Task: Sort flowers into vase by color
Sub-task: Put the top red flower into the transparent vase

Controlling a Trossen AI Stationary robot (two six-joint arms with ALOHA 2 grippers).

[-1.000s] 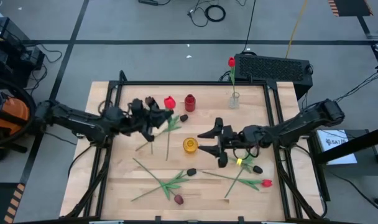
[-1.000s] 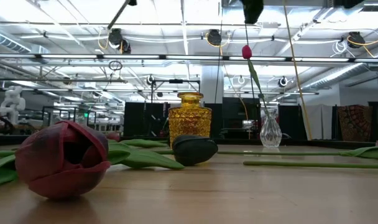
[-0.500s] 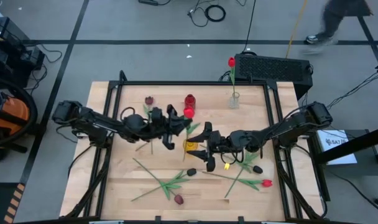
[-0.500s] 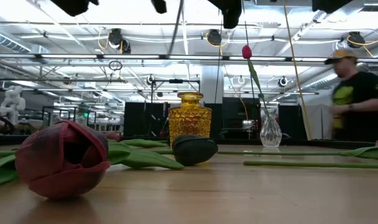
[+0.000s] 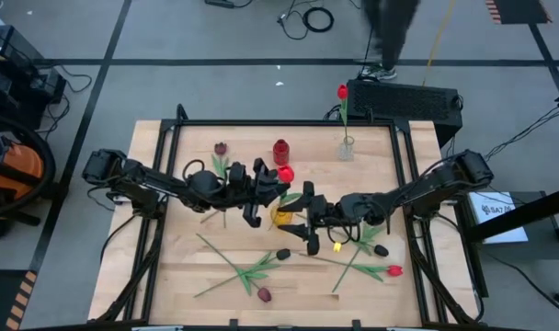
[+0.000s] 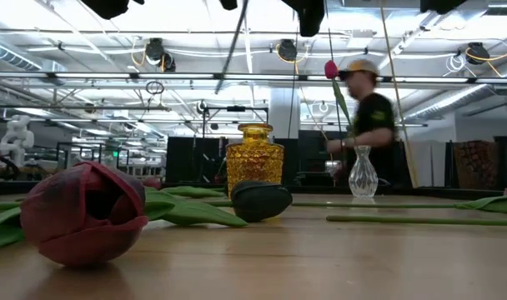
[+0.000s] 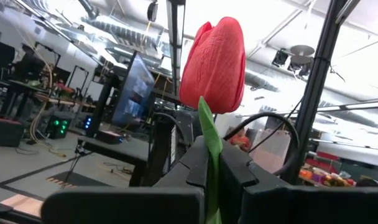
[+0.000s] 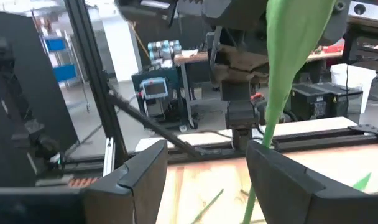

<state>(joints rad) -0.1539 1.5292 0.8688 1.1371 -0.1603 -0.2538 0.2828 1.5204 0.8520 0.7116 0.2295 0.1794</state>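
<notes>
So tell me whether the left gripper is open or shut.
Shut: the left gripper clamps the red tulip's stem between its fingers.

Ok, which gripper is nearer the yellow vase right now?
Close call, but the right. The right gripper, open, hangs well above the yellow vase. The left gripper, shut on a red tulip, is just up and left of it.

bright overhead lights; passing person (image 6: 366,125) blurred

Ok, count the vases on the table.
3. Red vase at the far centre; clear glass vase to its right; amber vase mid-table, partly hidden in the high view.
</notes>
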